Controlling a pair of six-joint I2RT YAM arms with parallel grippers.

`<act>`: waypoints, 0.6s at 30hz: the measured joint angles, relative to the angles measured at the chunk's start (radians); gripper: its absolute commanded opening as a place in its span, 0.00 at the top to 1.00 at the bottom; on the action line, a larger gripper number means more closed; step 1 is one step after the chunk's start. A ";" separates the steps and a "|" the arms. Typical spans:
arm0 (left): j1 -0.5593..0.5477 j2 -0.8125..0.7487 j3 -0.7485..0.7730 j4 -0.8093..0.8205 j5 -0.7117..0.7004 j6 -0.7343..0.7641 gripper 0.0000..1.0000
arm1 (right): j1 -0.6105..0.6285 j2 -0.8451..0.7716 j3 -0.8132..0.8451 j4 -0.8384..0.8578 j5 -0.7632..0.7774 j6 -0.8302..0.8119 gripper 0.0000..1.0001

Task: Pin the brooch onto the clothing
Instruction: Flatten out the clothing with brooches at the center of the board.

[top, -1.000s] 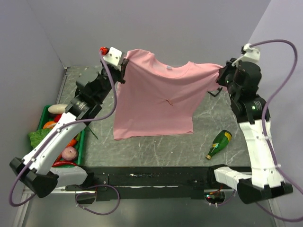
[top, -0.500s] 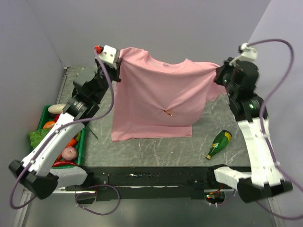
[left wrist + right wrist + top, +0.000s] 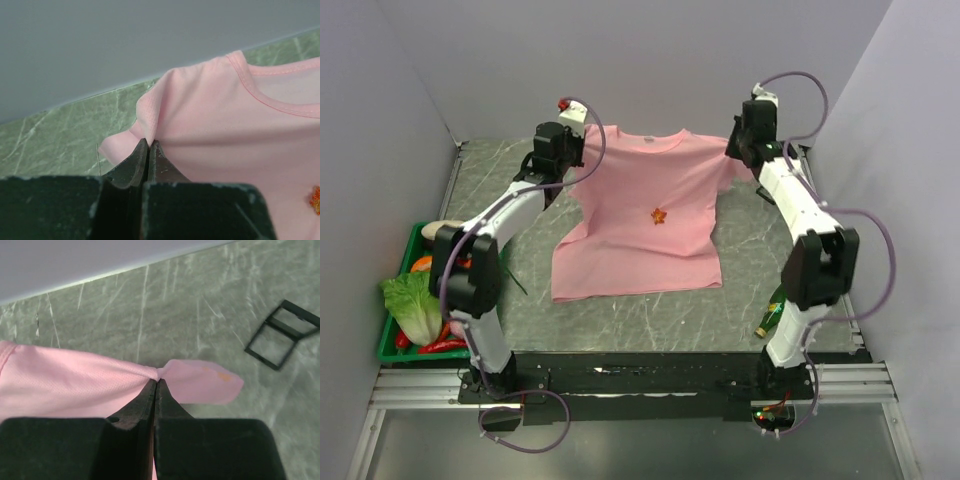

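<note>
Tiny orange-red jagged-edged brooch [image 3: 659, 215] sits on the soft light pink short-sleeved T-shirt [image 3: 640, 255]; pinning looks done.
You have the brooch at the T-shirt's mid-chest. Your left gripper [image 3: 148, 146] is pinched tight on the T-shirt's shoulder fabric and your right gripper [image 3: 156, 385] on its opposite sleeve. Probably only laying the T-shirt flat and letting go remains.

We see a green marble-patterned counter [image 3: 620, 320]. The lower part of a light pink short-sleeved T-shirt [image 3: 640, 250] rests on it. A green glass bottle [image 3: 769, 318] lies near the right edge, a thin black wire square frame [image 3: 260, 358] sits at the far right, and a green plastic crate of vegetables [image 3: 388, 352] is at the left edge.
</note>
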 measured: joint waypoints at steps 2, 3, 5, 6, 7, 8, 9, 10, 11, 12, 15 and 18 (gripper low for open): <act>0.023 0.077 0.037 0.021 0.009 -0.002 0.99 | -0.001 0.095 0.085 0.008 -0.003 0.000 1.00; 0.032 0.113 0.062 0.031 0.012 -0.003 0.99 | -0.002 0.145 0.134 0.010 -0.003 -0.001 1.00; 0.049 0.177 0.111 0.048 0.015 -0.005 0.99 | -0.003 0.243 0.248 0.008 -0.003 -0.004 1.00; 0.056 0.203 0.135 0.055 0.016 -0.009 0.99 | -0.004 0.294 0.304 0.008 -0.003 -0.005 1.00; 0.063 0.234 0.163 0.068 0.016 -0.016 0.98 | -0.005 0.331 0.351 0.002 -0.003 -0.006 1.00; 0.071 0.264 0.191 0.072 0.016 -0.021 0.98 | -0.006 0.376 0.407 0.002 -0.003 -0.008 1.00; 0.077 0.291 0.220 0.075 0.016 -0.027 0.96 | -0.007 0.417 0.451 0.002 -0.006 -0.009 0.97; 0.084 0.318 0.247 0.079 0.015 -0.030 0.79 | -0.008 0.448 0.487 -0.002 -0.008 -0.010 0.90; 0.088 0.340 0.272 0.075 0.014 -0.032 0.64 | -0.010 0.476 0.514 -0.005 -0.012 -0.010 0.83; 0.093 0.368 0.306 0.071 0.013 -0.030 0.47 | -0.011 0.497 0.533 -0.009 -0.016 -0.009 0.65; 0.102 0.443 0.412 0.037 -0.020 -0.017 0.03 | -0.021 0.523 0.554 -0.026 -0.030 -0.008 0.33; 0.109 0.485 0.493 -0.006 -0.060 -0.016 0.04 | -0.040 0.518 0.554 -0.036 -0.053 -0.018 0.14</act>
